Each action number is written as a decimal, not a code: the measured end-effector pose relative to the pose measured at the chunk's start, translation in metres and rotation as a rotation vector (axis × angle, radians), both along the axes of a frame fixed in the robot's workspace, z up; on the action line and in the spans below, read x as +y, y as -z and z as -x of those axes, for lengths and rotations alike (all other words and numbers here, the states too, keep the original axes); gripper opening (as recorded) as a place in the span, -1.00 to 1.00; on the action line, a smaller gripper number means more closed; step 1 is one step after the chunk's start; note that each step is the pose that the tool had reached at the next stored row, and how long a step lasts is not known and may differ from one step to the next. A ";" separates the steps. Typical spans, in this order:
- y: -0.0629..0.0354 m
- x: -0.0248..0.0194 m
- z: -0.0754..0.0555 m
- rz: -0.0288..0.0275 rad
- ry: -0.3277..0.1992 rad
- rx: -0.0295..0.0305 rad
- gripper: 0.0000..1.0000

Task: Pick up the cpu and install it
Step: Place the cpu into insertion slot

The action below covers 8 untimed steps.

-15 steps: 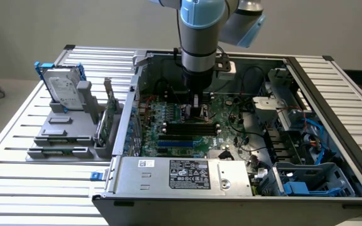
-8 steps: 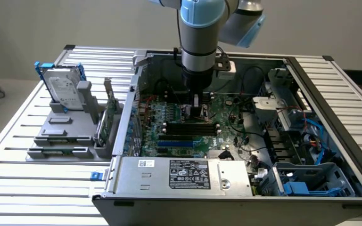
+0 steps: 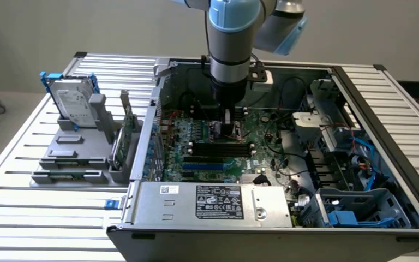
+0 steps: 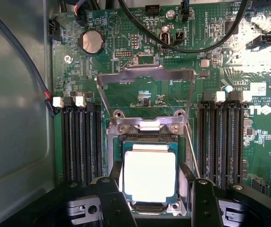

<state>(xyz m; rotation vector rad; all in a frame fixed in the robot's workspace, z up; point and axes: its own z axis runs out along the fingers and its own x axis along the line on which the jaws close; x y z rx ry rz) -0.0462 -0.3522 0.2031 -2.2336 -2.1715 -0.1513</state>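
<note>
Exterior view: the arm reaches down into the open case point(image 3: 195, 229), with the gripper point(image 3: 228, 126) low over the motherboard point(image 3: 217, 158).

Wrist view: the cpu point(image 4: 149, 176) lies flat in the socket point(image 4: 147, 127), metal top up. It is near-square, with no clear long axis, and its edges run parallel to the frame. The fingers point(image 4: 114, 198) are closed on either side of it, gripping it.
</note>
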 end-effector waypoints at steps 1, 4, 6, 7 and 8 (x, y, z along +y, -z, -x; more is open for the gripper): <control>0.0004 0.0000 0.000 0.0003 -0.002 0.0000 0.09; 0.0018 0.0001 0.000 0.0011 -0.006 0.0000 0.09; 0.0028 0.0002 0.000 0.0017 -0.008 0.0000 0.09; 0.0031 0.0001 0.000 0.0019 -0.008 0.0000 0.09; 0.0034 0.0001 -0.001 0.0021 -0.009 0.0001 0.09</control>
